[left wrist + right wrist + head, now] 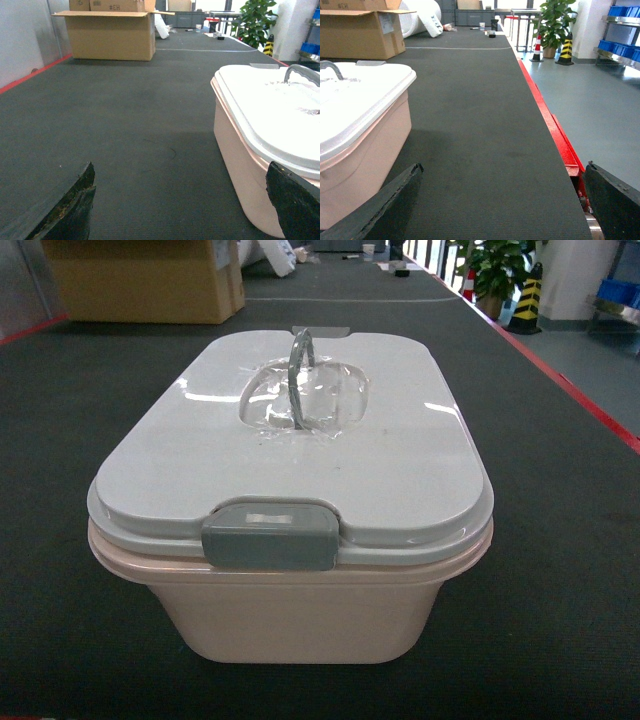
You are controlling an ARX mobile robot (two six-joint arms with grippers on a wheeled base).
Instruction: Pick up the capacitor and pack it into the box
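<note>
The pale pink box (300, 615) stands on the dark mat in the middle of the head view, its white lid (300, 455) on top with the grey latch (270, 535) down and the grey handle (302, 365) upright. No capacitor shows in any view. My left gripper (182, 205) is open, low over the mat just left of the box (240, 150). On the other side my right gripper (502, 200) is open too, with the box (360, 145) to its left. Neither gripper appears in the head view.
A brown cardboard carton (150, 280) stands at the far left of the mat, also seen as the carton (112, 32). A red edge strip (550, 125) bounds the mat on the right, with lower grey floor, a potted plant (552, 20) and blue crates (620, 30) beyond.
</note>
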